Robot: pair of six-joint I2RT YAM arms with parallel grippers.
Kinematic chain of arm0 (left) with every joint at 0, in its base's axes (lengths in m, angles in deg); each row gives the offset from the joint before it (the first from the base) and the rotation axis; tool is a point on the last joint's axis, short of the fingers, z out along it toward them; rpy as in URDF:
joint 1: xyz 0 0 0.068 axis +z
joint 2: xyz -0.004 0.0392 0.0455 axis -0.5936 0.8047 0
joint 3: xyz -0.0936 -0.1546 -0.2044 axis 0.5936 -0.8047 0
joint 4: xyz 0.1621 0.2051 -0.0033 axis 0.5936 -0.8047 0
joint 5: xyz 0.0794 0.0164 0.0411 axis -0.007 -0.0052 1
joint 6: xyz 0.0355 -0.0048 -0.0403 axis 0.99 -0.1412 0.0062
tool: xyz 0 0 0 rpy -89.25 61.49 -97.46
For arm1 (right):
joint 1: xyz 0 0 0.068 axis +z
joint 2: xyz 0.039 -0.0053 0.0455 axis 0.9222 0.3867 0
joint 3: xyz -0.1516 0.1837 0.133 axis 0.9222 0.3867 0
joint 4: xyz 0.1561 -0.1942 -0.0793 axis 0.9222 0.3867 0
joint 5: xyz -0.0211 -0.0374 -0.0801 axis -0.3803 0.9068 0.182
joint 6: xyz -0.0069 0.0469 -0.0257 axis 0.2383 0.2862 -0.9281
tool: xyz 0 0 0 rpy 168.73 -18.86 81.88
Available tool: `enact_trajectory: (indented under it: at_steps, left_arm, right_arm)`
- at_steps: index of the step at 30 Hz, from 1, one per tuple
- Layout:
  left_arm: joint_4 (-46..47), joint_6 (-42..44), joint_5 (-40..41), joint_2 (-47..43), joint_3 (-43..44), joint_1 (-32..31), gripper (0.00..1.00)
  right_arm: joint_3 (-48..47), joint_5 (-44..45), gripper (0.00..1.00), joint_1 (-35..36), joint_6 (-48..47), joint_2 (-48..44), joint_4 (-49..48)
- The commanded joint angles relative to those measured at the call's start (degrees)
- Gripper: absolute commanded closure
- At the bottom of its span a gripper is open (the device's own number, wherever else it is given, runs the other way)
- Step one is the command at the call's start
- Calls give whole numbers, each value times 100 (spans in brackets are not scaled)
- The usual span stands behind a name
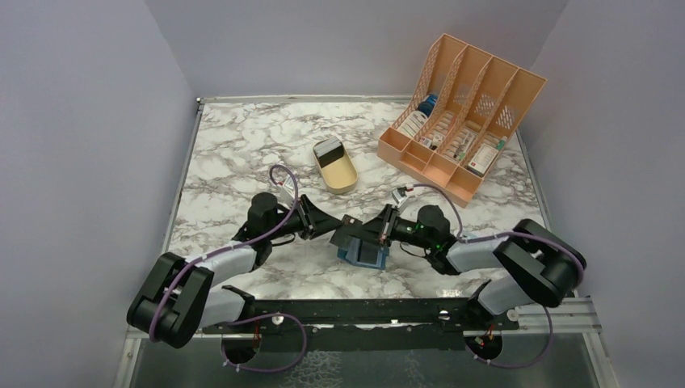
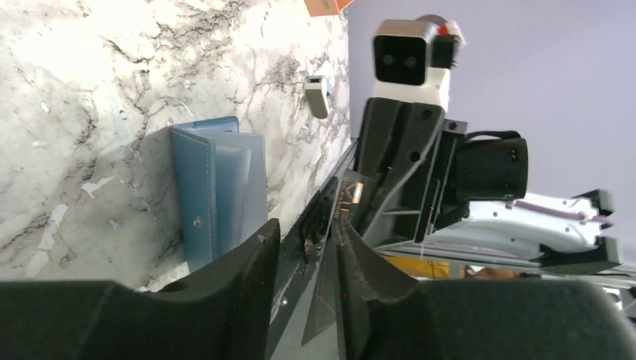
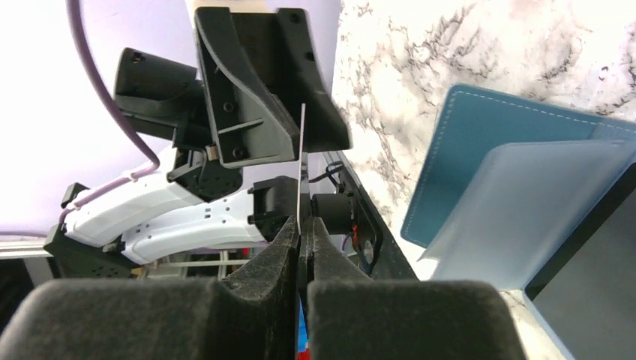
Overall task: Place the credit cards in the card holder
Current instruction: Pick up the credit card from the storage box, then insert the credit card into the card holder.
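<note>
A dark credit card point(image 2: 332, 300) hangs edge-on between the two grippers above the card holder point(image 1: 363, 255). My right gripper point(image 3: 302, 223) is shut on the card's thin edge point(image 3: 302, 150). My left gripper point(image 2: 307, 229) faces it with its jaws apart. The card rests only against that gripper's right finger point(image 2: 360, 262). The card holder point(image 2: 217, 187) stands partly open on the marble, its pale blue pockets point(image 3: 525, 202) and its teal cover point(image 3: 465, 150) upright. In the top view both grippers, left point(image 1: 349, 229) and right point(image 1: 381, 231), meet over it.
A tan oval tray point(image 1: 339, 171) with a pale grey card-like piece point(image 1: 327, 149) at its far end sits behind the grippers. An orange slotted file rack point(image 1: 460, 121) stands at the back right. Walls close in the table's left, back and right sides.
</note>
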Motion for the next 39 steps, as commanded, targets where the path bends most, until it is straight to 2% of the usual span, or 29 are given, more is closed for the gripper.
enact_trajectory:
  at_steps: [1,3,6,10,15,22,29,33,39]
  left_arm:
    - [198,210,-42,159,23,-29,61]
    - [187,294,-125,284,47,-28,57]
    - [82,541,-175,447,72,-31,56]
    - [-150,898,-170,695,114,-71,55]
    - [-505,1305,-75,871,265,-190,54]
    - [-1268,1872,219,882,627,-422,52]
    - [-2993,2881,1067,716,1202,-565,54]
    - [-3211,2959,1324,515,1219,-578,61]
    - [-3248,3026,1327,619,1171,-578,66]
  right_arm:
    - [-59,568,99,-32,-1079,-1056,1669]
    - [-173,824,99,-31,-1527,-1657,2562]
    - [-583,1399,99,-36,-2185,-2544,4493]
    - [-1127,2298,99,-31,-2787,-3216,6728]
    - [-1386,3072,99,-31,-3084,-3739,8332]
    - [-1732,3576,99,-31,-3397,-3472,8929]
    - [-1837,3348,99,-32,-3604,-2983,8548]
    - [-1738,3128,99,-32,-3616,-2822,8146]
    - [-1590,3032,99,-31,-3560,-2749,7845]
